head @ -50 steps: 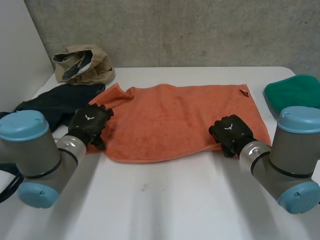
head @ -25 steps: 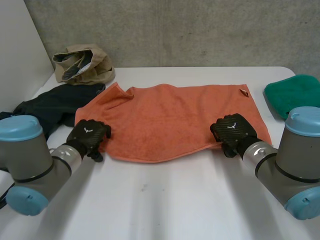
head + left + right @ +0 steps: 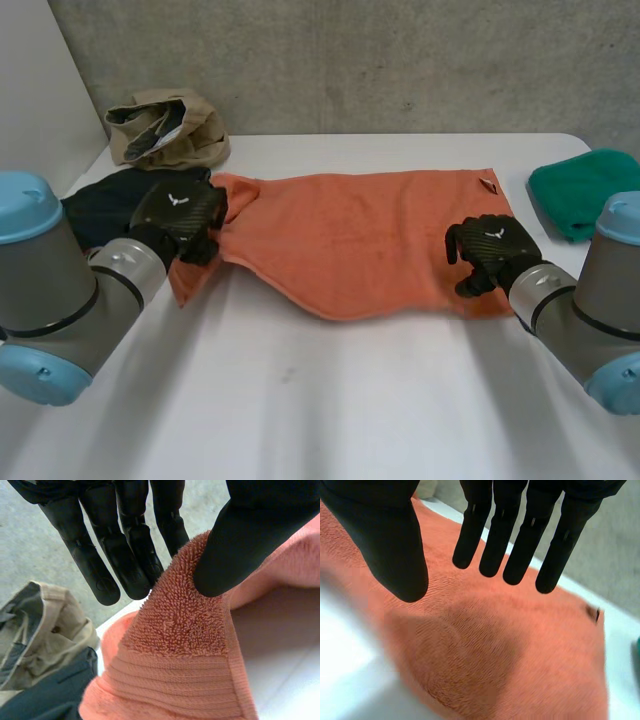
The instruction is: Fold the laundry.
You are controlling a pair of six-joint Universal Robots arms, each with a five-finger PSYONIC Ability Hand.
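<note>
pinching the near left corner of the orange towel (image 3: pixel 175 650) between thumb and straight fingers, your left hand (image 3: pixel 182 215) is holding that corner up off the worktop (image 3: pixel 330 400), with the ribbed hem band hanging just below the thumb. the cloth is bending over on itself there, so you are handling something soft and limp that is draping rather than holding a shape. the looped terry pile is looking thick and grippy, so it is probably not sliding out of a pinch. it is likely light enough for a corner hold, though the loose span is sagging toward the worktop. your right hand (image 3: pixel 520 525) is poised over the near right part of the towel with fingers straight and spread, grasping nothing. you are probably wanting it on the near right corner, at the flat hem, to match the left. the rest of the towel is lying spread across the middle of the worktop, with a small tag (image 3: pixel 489 186) at its far right corner. past the left hand a dark garment (image 3: pixel 105 205) and a crumpled tan one (image 3: pixel 165 128) are lying, and a green cloth (image 3: pixel 585 180) is sitting at the right edge.
</note>
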